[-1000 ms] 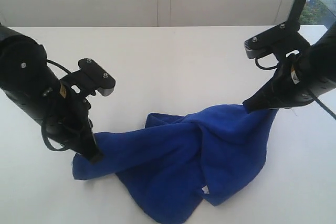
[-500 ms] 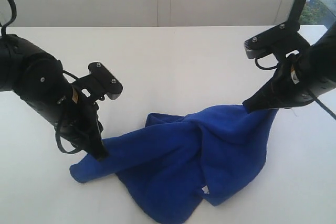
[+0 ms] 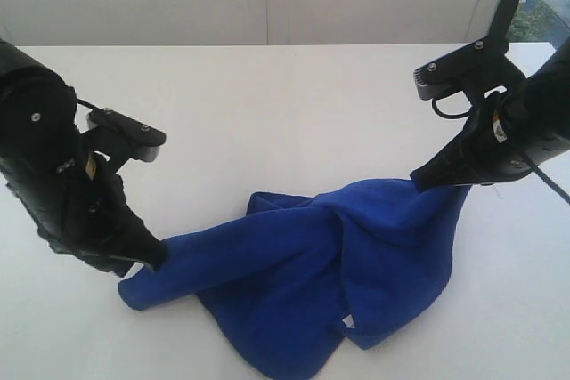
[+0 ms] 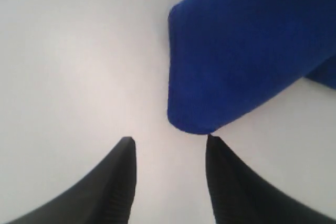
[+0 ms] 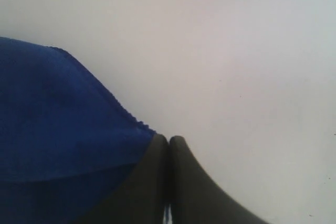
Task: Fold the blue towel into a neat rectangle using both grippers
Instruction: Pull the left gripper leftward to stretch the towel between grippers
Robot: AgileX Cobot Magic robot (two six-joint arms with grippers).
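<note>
The blue towel (image 3: 321, 273) is lying crumpled on the white table (image 3: 285, 104), toward the near edge in the exterior view, bunched into loose overlapping folds. One end is trailing out to the left as a narrow, rounded tongue resting on the tabletop. The other end is rising off the surface to the right, drawn up into a peak. A small pale label (image 3: 348, 320) is showing at a low corner of the cloth near the front.

The left gripper (image 3: 153, 254) is sitting low over the table, right at the tip of that left tongue. Seen from the left wrist, the left gripper (image 4: 169, 140) is standing released, its two black jaws spread well apart with bare table showing between them. The rounded end of the blue towel (image 4: 247, 56) is lying just ahead of the tips, very close to one of them; whether it is touching cannot be told.

The right gripper (image 3: 420, 180) is meeting the raised peak of the cloth above the table. Seen from the right wrist, the right gripper (image 5: 169, 139) is clenched, jaws pressed together, and the stitched edge of the blue towel (image 5: 58, 129) is running straight into the pinch. It is grasping the cloth's edge and holding that end up off the table.
</note>
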